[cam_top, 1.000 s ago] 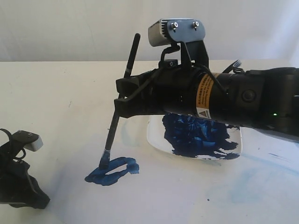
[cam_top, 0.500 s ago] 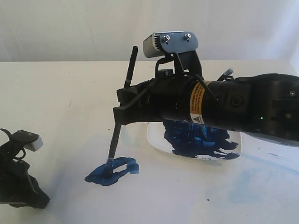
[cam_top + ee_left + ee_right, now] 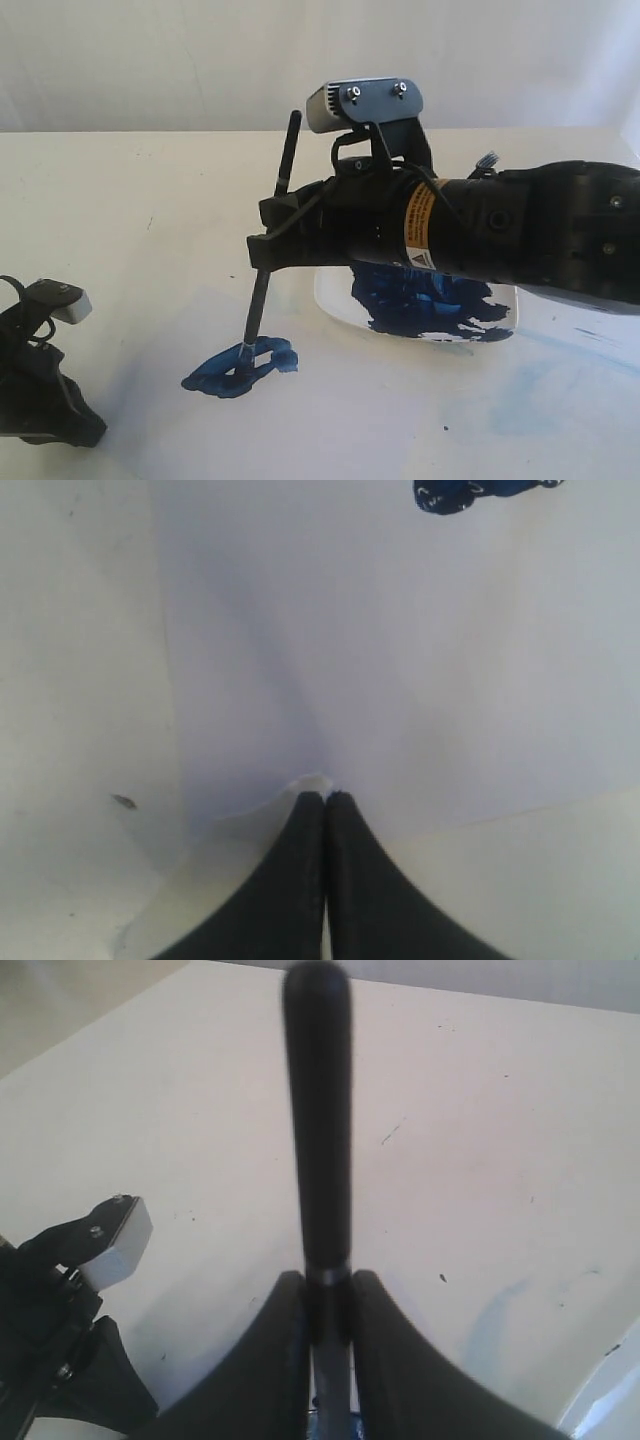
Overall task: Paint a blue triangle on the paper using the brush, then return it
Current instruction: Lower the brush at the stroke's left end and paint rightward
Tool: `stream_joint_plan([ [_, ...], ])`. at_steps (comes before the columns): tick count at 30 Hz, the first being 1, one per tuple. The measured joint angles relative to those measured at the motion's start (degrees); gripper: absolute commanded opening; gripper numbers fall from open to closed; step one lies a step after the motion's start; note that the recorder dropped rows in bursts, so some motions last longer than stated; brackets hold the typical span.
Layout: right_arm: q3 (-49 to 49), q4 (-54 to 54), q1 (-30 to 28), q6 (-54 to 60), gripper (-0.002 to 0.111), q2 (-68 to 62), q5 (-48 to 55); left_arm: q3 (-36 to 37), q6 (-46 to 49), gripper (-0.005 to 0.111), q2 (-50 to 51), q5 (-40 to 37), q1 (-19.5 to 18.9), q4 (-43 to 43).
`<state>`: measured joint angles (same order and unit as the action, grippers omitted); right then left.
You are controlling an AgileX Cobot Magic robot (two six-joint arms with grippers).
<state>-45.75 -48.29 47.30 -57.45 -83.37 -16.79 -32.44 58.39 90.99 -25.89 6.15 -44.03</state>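
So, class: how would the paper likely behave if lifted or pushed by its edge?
Probably floppy: the paper looks thin, and its edge puckers at the left hand. Likely light, so a push may slide or crease it.

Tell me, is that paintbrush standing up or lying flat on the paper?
Standing, leaning slightly: the brush has its handle end up and its bristle tip down on the blue triangle painted on the paper.
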Motion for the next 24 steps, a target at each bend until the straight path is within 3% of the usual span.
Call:
stream_joint_plan([
  [24,-0.2,0.8,0.0,-0.4,0.000,1.3,5.5,0.0,0.0,0.000,0.0,0.0,0.0,0.0],
])
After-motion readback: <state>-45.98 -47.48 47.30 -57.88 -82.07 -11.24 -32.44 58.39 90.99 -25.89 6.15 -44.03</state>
